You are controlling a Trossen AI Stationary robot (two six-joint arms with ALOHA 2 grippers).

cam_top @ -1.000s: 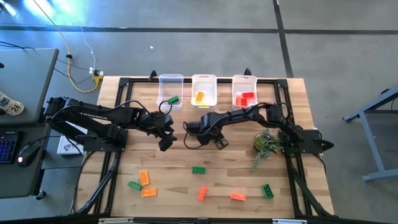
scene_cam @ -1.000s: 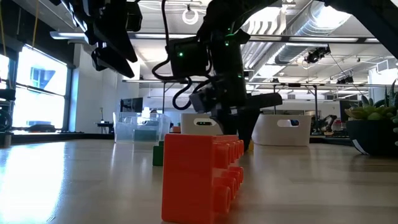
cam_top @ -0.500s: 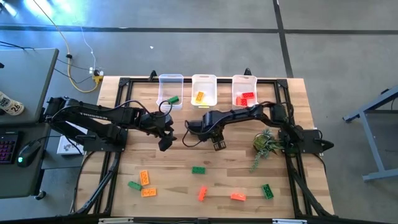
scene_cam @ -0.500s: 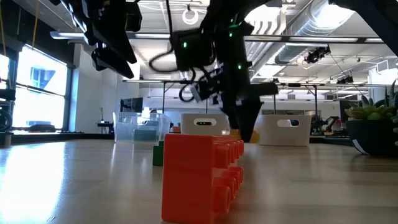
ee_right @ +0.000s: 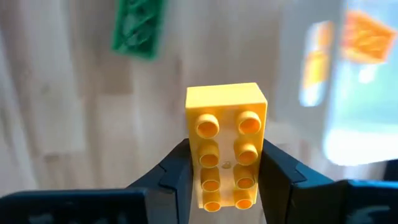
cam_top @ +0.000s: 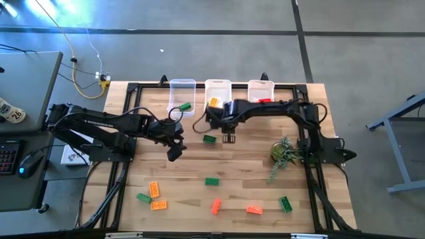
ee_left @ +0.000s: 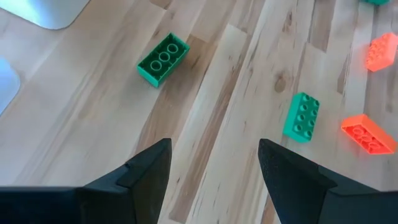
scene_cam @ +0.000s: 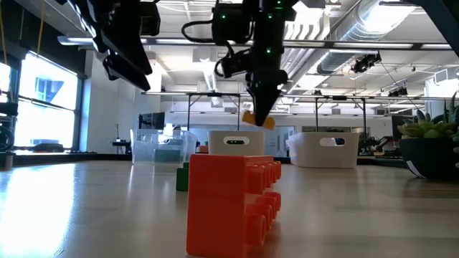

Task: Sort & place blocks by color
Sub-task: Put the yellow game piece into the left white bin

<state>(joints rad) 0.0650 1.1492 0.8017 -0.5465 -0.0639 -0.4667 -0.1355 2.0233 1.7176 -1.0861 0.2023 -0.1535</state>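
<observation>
**Right gripper carries a yellow block by the middle bin**

High view: the right gripper (cam_top: 229, 129) hangs just in front of the middle bin (cam_top: 218, 86), one of three clear bins along the far edge of the table (cam_top: 133, 192). A green block (cam_top: 209, 139) lies beside it on the wood. The left gripper (cam_top: 174, 147) waits left of centre. More blocks lie scattered near the front edge — orange, green and red ones — and a small plant (cam_top: 282, 153) stands at the right.

Low view: the right gripper points down, a yellow block (scene_cam: 258, 120) pinched at its tip, above the bins behind. A large red-orange block (scene_cam: 233, 204) fills the foreground.

Left wrist view: its jaws stand wide apart with nothing between them; below lie two green blocks and two red-orange ones.

Right wrist view: the jaws are clamped on the yellow block's long sides — studs facing the camera.
</observation>
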